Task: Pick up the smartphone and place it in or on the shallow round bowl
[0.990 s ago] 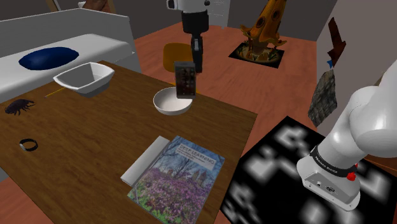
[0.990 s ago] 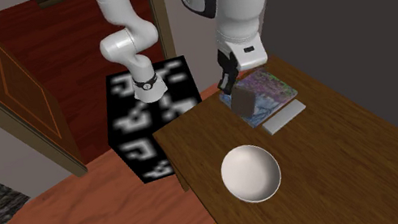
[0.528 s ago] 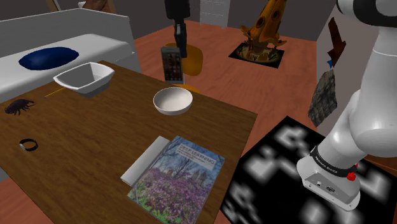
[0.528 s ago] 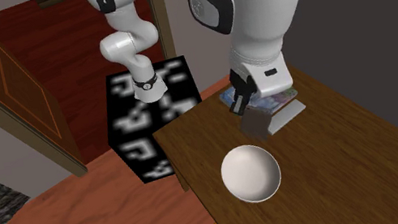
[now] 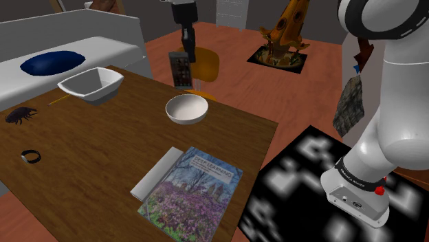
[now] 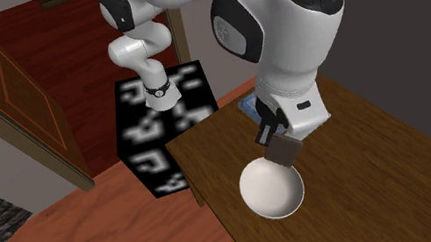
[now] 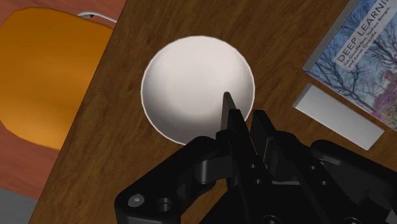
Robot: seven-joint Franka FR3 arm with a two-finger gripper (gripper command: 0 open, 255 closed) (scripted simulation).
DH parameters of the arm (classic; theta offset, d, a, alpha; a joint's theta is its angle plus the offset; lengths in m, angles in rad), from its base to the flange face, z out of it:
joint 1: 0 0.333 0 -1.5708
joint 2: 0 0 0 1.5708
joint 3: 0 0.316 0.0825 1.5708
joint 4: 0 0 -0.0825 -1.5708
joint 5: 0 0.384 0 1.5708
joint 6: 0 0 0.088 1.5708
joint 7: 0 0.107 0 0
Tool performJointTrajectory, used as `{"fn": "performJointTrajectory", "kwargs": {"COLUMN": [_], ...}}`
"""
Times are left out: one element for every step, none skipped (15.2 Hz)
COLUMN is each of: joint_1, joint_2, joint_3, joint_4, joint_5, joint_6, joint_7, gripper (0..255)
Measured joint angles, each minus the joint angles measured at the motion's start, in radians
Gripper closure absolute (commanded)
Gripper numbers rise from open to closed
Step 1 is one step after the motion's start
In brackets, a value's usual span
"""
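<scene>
**Phone brought over the bowl; release not yet made**

Change in the last second: the arm (image 6: 280,34) has swung across the table. In the second exterior view the hand stood over the book a second ago and now hangs above the round bowl (image 6: 272,188). The gripper (image 6: 271,132) points down. Its fingers are clamped on the upper end of the smartphone (image 5: 181,69), which hangs upright in the air with its screen toward the shoulder camera. In the wrist view the white bowl lies straight beyond the fingertips, and the phone shows edge-on between them, aimed inside the rim on the book's side.

Judgement: the carry is nearly done. The phone is well above the bowl and not touching it, so what is left is to lower it and open the fingers. If it is let go upright from this height, it may tip out over the rim.

Room: red-brown floor (image 5: 275,89), a white bed (image 5: 69,38) carrying a blue cushion (image 5: 51,62), and the patterned black-and-white stand (image 5: 302,172). An orange chair (image 7: 44,70) sits at the table edge beside the bowl.

Surface: a dark wooden table (image 5: 96,151). On it are:
- a flower-covered book (image 5: 196,182) with a grey slab (image 5: 152,177) alongside;
- a squarish white bowl (image 5: 91,84);
- a black insect figure (image 5: 20,115);
- a black wristwatch (image 5: 30,157).
</scene>
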Motion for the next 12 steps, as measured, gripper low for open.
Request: {"fn": "performJointTrajectory", "kwargs": {"joint_1": [-0.003,-0.004,-0.003,-0.006,-0.007,-0.009,-0.009,-0.009,-0.012,-0.012,-0.013,-0.013], "joint_2": [-0.008,-0.011,-0.009,-0.017,-0.02,-0.027,-0.028,-0.027,-0.032,-0.031,-0.032,-0.034], "joint_3": [0.0,0.0,0.0,0.0,0.0,0.0,-0.001,-0.001,-0.001,-0.001,-0.001,-0.001], "joint_4": [-0.027,-0.046,-0.055,-0.081,-0.1,-0.125,-0.141,-0.153,-0.174,-0.187,-0.201,-0.22], "joint_5": [0.001,0.002,0.002,0.003,0.003,0.004,0.004,0.004,0.005,0.005,0.005,0.005], "joint_6": [0.019,0.034,0.046,0.064,0.08,0.098,0.112,0.126,0.142,0.156,0.169,0.186], "joint_7": [-0.001,-0.002,0.0,-0.002,-0.001,-0.002,-0.002,-0.001,-0.003,-0.003,-0.003,-0.002], "gripper": [255,255,255,255,255,255,255,255,255,255,255,255]}}
